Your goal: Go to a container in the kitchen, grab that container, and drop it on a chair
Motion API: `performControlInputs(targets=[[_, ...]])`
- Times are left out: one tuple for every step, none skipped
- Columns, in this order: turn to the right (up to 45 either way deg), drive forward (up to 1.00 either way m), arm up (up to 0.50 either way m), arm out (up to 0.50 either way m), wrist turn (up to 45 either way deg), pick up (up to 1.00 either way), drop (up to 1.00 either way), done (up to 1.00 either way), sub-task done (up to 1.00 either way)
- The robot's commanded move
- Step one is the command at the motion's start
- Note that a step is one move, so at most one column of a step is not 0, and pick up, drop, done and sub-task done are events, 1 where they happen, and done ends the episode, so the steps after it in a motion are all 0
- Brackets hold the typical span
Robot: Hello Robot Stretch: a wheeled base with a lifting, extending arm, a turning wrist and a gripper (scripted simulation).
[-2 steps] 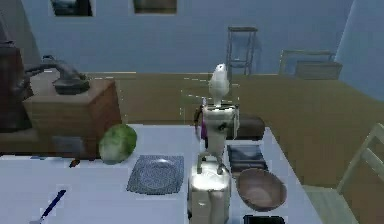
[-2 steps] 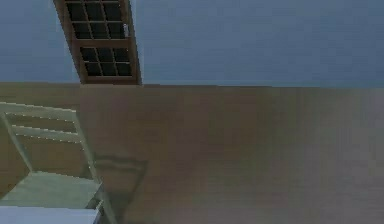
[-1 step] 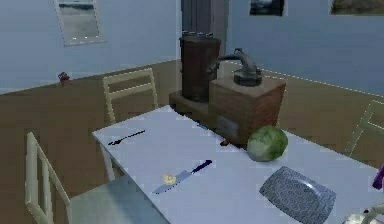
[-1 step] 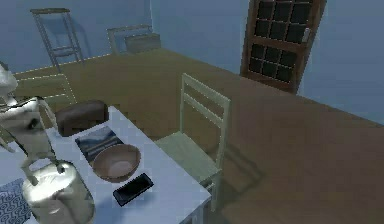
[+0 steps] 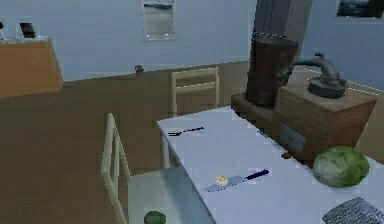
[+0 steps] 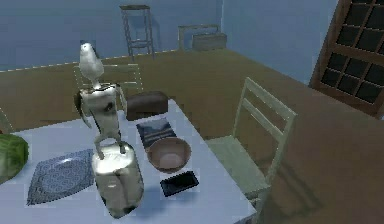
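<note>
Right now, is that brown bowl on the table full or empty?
Empty: the bowl stands upright on the table, and its inside shows bare.

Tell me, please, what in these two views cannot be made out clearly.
Forward view: small dark thing on the floor by the far wall, too small to name.
Forward view: green thing cut off by the bottom edge.
Forward view: patterned thing cut off at the bottom right corner.
Arm side view: green round thing cut off by the left edge.
</note>
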Motion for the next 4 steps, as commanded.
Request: performControlInputs(targets=[[0.0,0.0,0.5,0.0,0.0,0.0,0.0,0.0,0.0],[0.0,0.0,0.38,0.0,0.0,0.0,0.0,0.0,0.0],[0.0,0.0,0.0,0.26,0.0,0.0,0.0,0.0,0.0],[0.0,0.0,0.0,0.0,45.0,0.0,0.0,0.0,0.0]])
